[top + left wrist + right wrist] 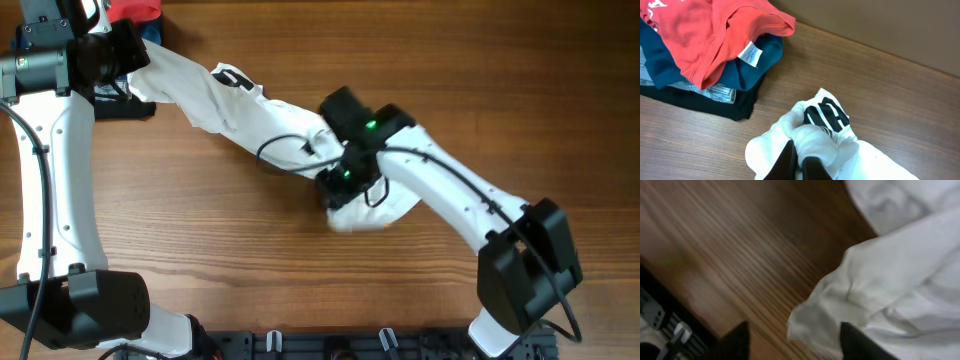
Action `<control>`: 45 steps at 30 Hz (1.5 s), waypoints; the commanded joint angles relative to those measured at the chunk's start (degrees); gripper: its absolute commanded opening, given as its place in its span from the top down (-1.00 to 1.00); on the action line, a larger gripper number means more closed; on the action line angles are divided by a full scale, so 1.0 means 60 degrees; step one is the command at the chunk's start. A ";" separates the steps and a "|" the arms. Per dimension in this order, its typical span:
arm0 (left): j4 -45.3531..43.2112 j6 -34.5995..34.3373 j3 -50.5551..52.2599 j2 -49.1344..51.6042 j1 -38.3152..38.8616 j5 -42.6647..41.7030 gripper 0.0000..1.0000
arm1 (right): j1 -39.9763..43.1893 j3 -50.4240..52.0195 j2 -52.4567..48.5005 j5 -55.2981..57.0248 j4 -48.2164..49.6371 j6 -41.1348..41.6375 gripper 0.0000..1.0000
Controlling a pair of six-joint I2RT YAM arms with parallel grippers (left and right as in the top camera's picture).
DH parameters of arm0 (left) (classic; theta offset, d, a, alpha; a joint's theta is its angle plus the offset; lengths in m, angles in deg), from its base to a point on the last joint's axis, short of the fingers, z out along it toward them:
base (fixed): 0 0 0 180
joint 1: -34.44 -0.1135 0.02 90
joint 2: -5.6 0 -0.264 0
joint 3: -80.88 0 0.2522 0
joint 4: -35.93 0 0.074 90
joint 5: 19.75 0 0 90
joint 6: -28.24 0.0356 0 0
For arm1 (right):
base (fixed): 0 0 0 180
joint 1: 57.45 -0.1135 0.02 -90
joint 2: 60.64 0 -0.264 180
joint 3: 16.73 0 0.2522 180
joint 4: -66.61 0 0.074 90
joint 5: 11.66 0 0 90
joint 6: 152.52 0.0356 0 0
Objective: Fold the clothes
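The clothes point(240, 105) are one white garment with a black print, stretched in a crumpled band from the table's top left to its middle. My left gripper point(135, 62) holds the top-left end. In the left wrist view its fingers point(790, 161) are shut on a bunched fold of the clothes point(820, 137), next to the black print point(827, 116). My right gripper point(340, 185) is over the other end. In the right wrist view the right gripper point(797, 342) is open, its fingers point(860, 342) wide apart, with a loose corner of the clothes point(820, 315) lying between them on the wood.
A stack of other garments point(705, 45), red on teal on denim on black, sits at the table's top-left corner beside the left gripper, and shows as a red edge point(135, 10) from overhead. A black rail point(350, 345) runs along the near edge.
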 commanded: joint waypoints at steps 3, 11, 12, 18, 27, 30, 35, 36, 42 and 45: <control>-0.0025 -0.0091 -0.0055 0.0055 0.0004 -0.0160 0.92 | 0.0273 -0.0084 0.0178 -0.0237 -0.0029 -0.0058 -0.31; -0.0015 -0.0091 -0.0055 0.0055 0.0004 -0.0160 0.92 | 0.1035 0.0423 0.0157 -0.0182 -0.0095 0.0328 -0.47; 0.0015 -0.0091 -0.0055 0.0055 0.0004 -0.0160 0.92 | 0.1035 0.0586 0.0157 -0.0299 -0.0109 0.0648 -0.47; 0.0251 -0.0095 -0.0055 0.0058 0.0004 -0.0160 0.92 | 0.1009 0.1180 0.0157 -0.1603 -0.0164 0.0896 -0.48; 0.0619 -0.0091 -0.0055 0.0058 0.0004 -0.0160 0.92 | 0.1013 0.1698 -0.0455 -0.1158 0.1177 0.0892 -0.52; 0.0659 -0.0095 -0.0055 0.0058 0.0004 -0.0164 0.92 | 0.1013 0.1698 -0.0783 -0.1104 0.1198 0.0641 -0.51; 0.0809 -0.0095 -0.0055 0.0058 0.0004 -0.0266 0.92 | 0.1013 0.1698 -0.1086 -0.1086 0.1213 0.0455 -0.35; 0.0841 -0.0095 -0.0055 0.0058 0.0004 -0.0270 0.92 | 0.1013 0.1698 -0.1089 -0.1093 0.1213 0.0430 -0.28; 0.1013 -0.0091 -0.0055 0.0058 0.0004 -0.0331 0.92 | 0.1013 0.1698 -0.1089 -0.1209 0.1093 0.0149 0.48; 0.1089 -0.0091 -0.0055 0.0058 0.0004 -0.0335 0.92 | 0.1013 0.1698 -0.1089 -0.1206 0.0954 0.0142 0.69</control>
